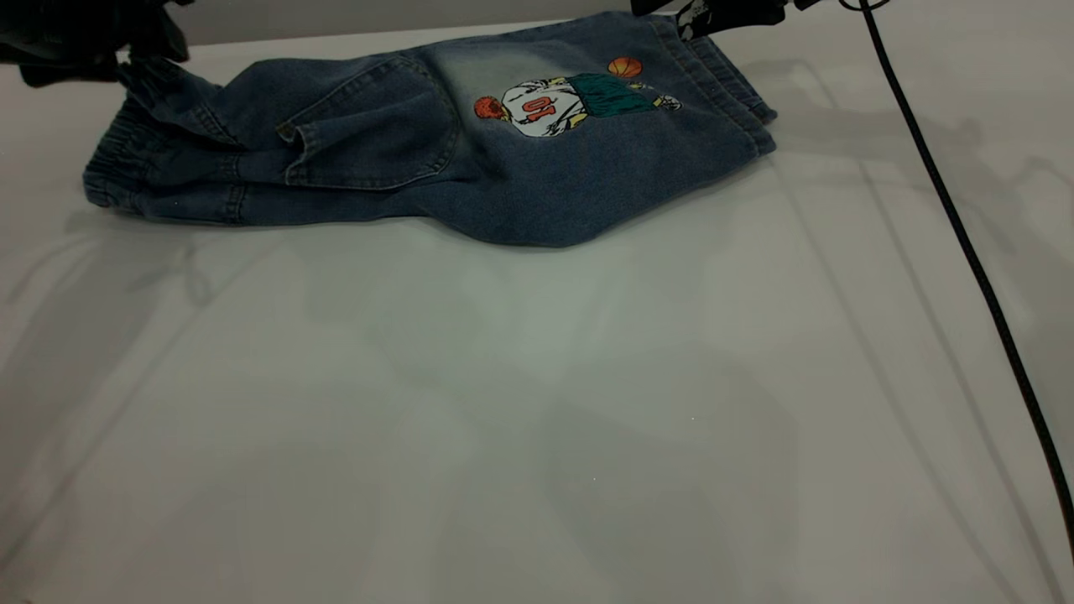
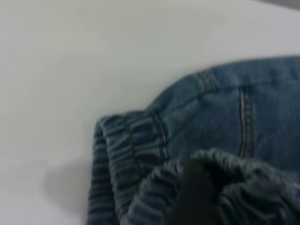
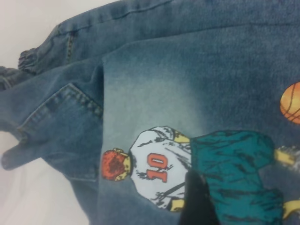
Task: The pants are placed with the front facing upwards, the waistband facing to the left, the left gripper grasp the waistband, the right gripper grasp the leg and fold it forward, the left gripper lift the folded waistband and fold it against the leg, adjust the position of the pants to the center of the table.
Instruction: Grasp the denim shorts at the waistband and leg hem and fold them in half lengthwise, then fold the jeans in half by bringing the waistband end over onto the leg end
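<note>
The blue denim pants (image 1: 436, 159) lie folded along the far part of the white table (image 1: 537, 419), back side up, showing a patch pocket (image 1: 369, 134) and a cartoon figure print (image 1: 570, 101). The gathered waistband (image 1: 126, 159) is at the left. My left gripper (image 1: 134, 60) is shut on a lifted bunch of waistband (image 2: 234, 187), with one black finger (image 2: 197, 197) showing in the left wrist view. At the far right, my right gripper (image 1: 695, 17) sits at the hem of the leg (image 1: 722, 84). One finger (image 3: 197, 206) lies over the denim and the other is out of sight.
A black cable (image 1: 965, 252) runs down the right side of the table from the right arm. The table's far edge (image 1: 336, 38) lies just behind the pants. White tabletop stretches in front of the pants to the near edge.
</note>
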`<action>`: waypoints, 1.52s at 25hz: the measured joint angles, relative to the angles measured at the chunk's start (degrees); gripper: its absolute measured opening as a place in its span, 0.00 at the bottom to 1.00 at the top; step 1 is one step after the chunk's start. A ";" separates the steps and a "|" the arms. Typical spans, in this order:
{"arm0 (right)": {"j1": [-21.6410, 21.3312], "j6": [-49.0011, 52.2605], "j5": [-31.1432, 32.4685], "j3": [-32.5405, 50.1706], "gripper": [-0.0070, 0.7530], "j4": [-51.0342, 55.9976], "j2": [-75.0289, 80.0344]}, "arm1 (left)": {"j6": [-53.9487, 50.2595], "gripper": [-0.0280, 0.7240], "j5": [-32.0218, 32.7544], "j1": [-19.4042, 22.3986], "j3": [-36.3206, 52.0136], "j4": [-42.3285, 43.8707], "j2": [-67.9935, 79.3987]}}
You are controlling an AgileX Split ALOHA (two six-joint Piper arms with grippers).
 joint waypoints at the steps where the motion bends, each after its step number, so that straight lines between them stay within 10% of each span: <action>1: 0.00 0.28 0.76 0.00 0.55 -0.18 0.00 | 0.00 0.76 0.99 0.00 0.00 0.00 0.00; 20: 3.57 9.62 3.52 0.00 0.55 -13.77 -0.04 | -0.27 0.82 28.74 5.27 0.11 6.07 -11.55; 26: 3.57 9.61 3.45 0.00 0.55 -13.95 -0.04 | -0.41 0.82 27.60 11.43 0.05 6.23 -10.39; 38: 3.57 9.72 4.42 0.00 0.55 -13.89 -0.04 | 0.08 0.82 14.95 10.84 0.01 1.04 1.09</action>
